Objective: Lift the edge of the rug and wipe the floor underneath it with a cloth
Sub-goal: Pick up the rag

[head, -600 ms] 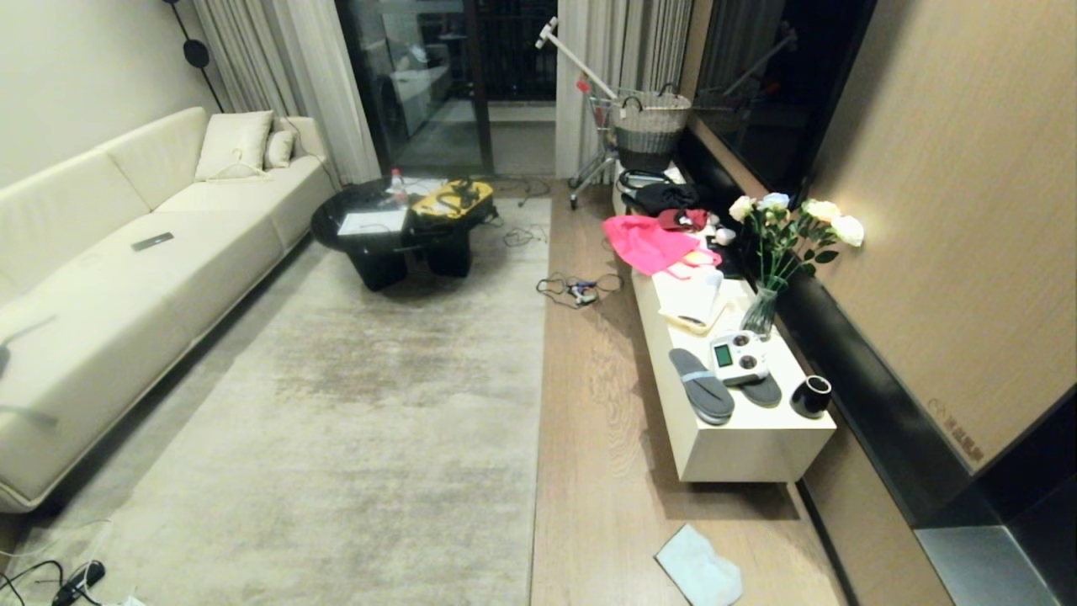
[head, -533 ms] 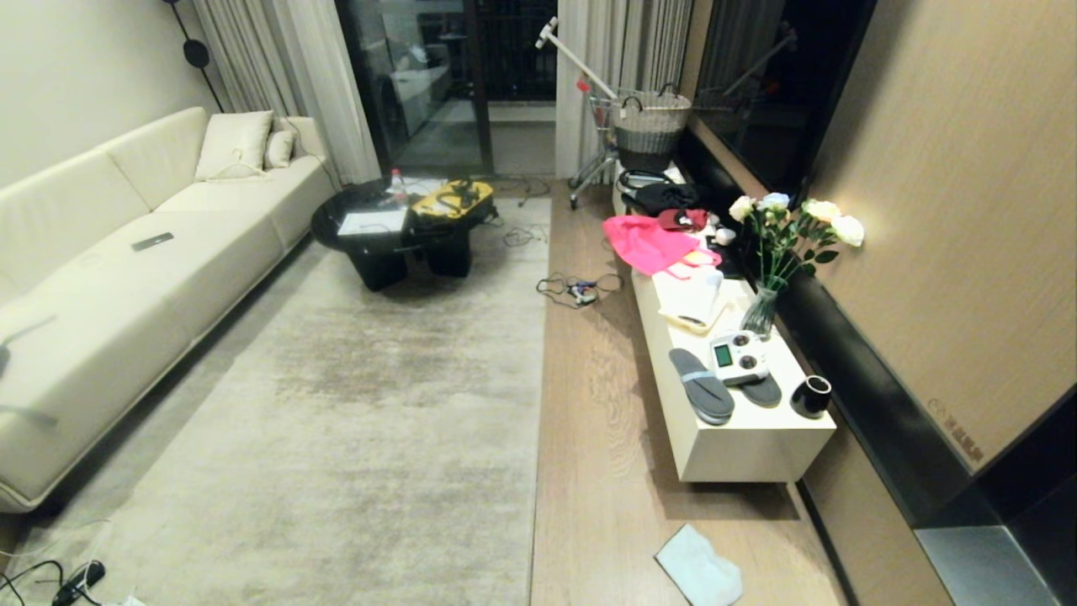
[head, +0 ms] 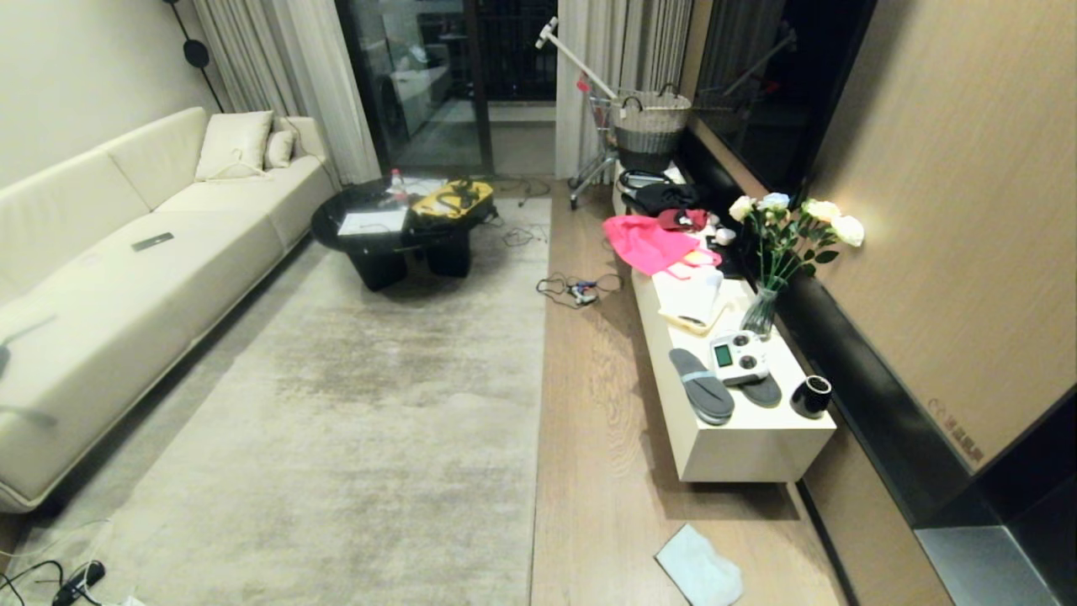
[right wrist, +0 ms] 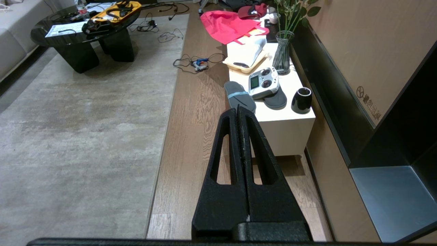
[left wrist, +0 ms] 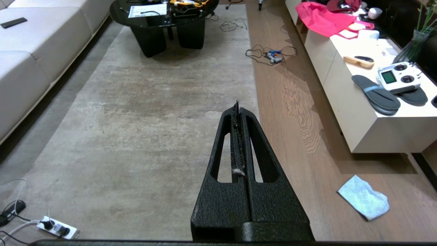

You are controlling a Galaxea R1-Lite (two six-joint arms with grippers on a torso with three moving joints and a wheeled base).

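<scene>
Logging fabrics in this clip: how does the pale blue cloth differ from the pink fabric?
The cloth lies on the bare wood floor near the cabinet's near end; the pink fabric sits up on the cabinet, draping over its edge. The cloth is pale mint-blue and small; the pink fabric is bright and larger. Both lie crumpled, with no pincer touching them.

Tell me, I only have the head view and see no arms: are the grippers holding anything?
Observer: No. The left gripper is shut and empty, above the rug.
Operator: And the right?
Observer: The right gripper is shut and empty too, over the floor beside the cabinet.
Operator: Anything stuck on them?
Observer: A tuft of lint sits between the left gripper's fingers.
</scene>
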